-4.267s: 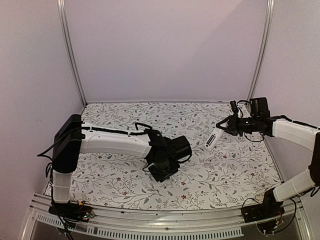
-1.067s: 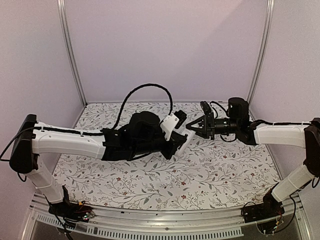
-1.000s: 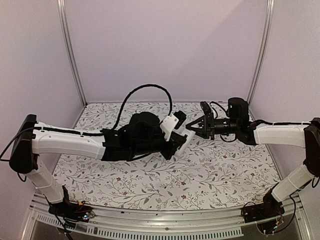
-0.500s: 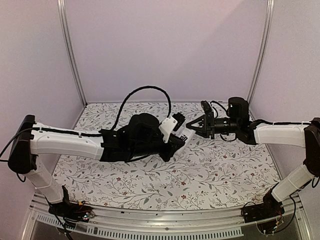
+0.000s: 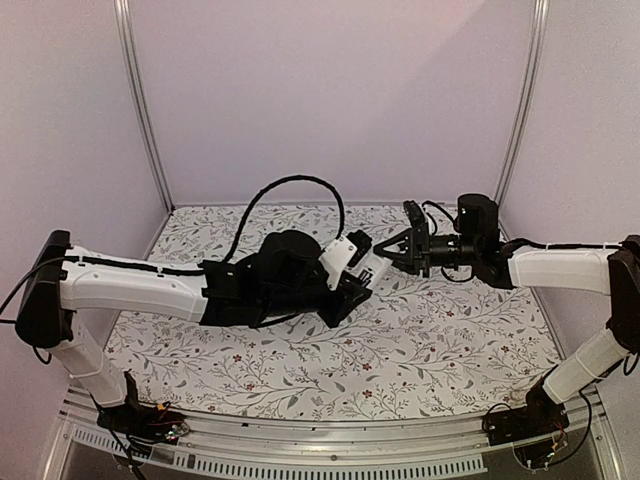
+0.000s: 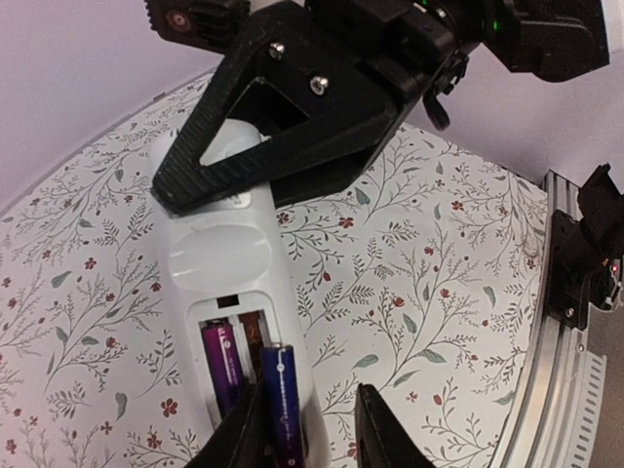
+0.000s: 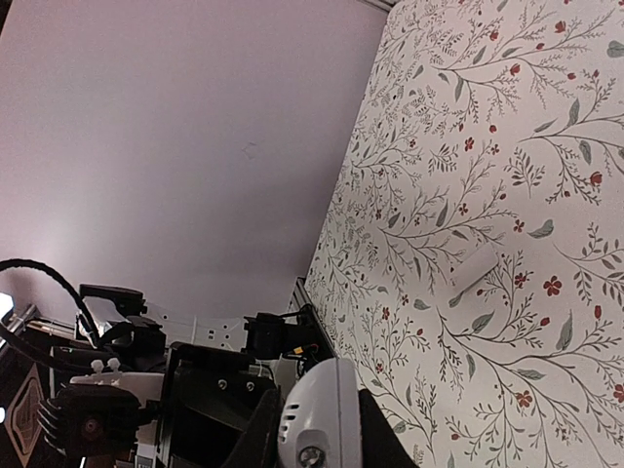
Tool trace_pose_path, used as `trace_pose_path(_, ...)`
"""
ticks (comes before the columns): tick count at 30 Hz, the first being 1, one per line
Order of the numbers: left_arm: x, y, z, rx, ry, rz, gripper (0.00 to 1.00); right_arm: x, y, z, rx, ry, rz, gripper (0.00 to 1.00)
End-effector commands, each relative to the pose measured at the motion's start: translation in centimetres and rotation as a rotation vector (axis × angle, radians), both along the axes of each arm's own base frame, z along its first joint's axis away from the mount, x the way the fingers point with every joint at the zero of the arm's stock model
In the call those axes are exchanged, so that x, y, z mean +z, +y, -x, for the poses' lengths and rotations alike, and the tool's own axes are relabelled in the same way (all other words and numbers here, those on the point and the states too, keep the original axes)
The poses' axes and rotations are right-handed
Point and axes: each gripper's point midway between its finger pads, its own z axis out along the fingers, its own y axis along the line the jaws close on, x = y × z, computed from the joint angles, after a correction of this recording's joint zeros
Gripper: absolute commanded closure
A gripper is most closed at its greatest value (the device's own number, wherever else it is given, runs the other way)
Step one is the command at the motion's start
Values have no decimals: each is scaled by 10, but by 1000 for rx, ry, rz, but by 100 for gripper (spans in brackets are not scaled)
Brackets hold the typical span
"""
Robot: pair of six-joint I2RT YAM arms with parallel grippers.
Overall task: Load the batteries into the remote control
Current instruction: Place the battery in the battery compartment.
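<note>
White remote control (image 6: 219,255) pinched endwise by the outstretched right claw (image 5: 379,262).

White remote (image 6: 219,253) w/ back bay open; 1 purple batt. (image 6: 222,375) inside; 2nd batt. (image 6: 283,405) just beside

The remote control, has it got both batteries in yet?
Nearly. Done: one purple battery sits in the open slot of the remote control, held by the right fingers. Now: the second battery lies between the left fingers, over the empty slot. Left: seating it.
</note>
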Motion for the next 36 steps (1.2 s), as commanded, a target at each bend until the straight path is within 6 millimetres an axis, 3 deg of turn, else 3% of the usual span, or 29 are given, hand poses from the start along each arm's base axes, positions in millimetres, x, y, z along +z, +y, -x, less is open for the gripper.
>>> trace_pose_path(1, -7, 18, -9, 75, -14, -47, 73, 15, 5, 4, 43, -32, -38, 100)
trace_pose_path(6, -2, 22, -11, 91, -27, -28, 88, 12, 5, 3, 40, -26, -32, 100)
trace_pose_path(14, 5, 19, -10, 70, -46, -17, 99, -4, 6, 3, 42, 7, -11, 100)
trace_pose_path(24, 2, -1, -15, 56, -31, 25, 100, 7, 7, 4, 36, -4, -30, 100)
trace_pose_path(36, -6, 3, -25, 128, -31, 36, 97, 18, 7, 5, 31, -3, -71, 100)
